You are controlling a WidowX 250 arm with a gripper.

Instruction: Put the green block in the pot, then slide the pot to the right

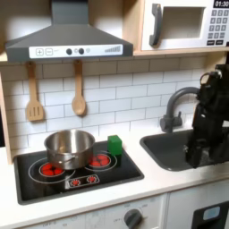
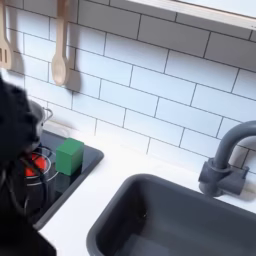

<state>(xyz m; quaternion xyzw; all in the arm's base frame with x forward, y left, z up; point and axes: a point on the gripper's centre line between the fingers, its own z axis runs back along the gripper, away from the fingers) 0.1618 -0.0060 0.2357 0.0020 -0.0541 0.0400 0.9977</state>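
The silver pot stands toward the back, between the two burners of the black stove in the first exterior view. The green block sits on the stove's back right corner, just right of the pot and apart from it. The block also shows in the second exterior view, where a blurred black arm covers most of the pot. In the first exterior view the black arm reaches down over the sink, with my gripper at its low end, well right of the block. Its fingers are too dark to read.
A dark grey sink with a dark grey faucet lies right of the stove. A wooden spatula and spoon hang on the tiled wall. A range hood and a microwave sit above.
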